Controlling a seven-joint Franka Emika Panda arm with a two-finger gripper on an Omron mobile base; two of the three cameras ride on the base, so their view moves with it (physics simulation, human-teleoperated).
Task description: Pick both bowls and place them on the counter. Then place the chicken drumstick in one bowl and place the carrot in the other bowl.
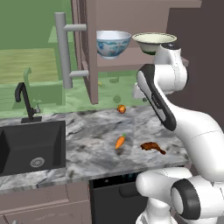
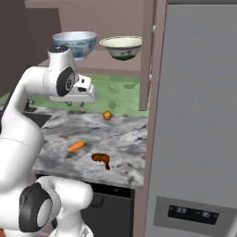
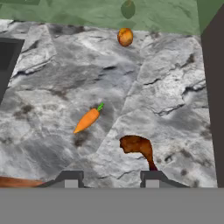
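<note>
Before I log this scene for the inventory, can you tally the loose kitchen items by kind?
Bowls: 2, the blue-patterned bowl and the green-rimmed bowl, both in the open cabinet
Carrots: 1
Chicken drumsticks: 1
Round orange fruits: 1
Total: 5

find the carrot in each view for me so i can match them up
Left base view: the carrot lies just below the picture's centre on the counter, left of the chicken drumstick.
Right base view: the carrot lies left of centre, up and left of the drumstick.
Hand view: the carrot lies left of centre, up and left of the drumstick.
Shared landmark: the small round orange fruit farther back on the counter.
</note>
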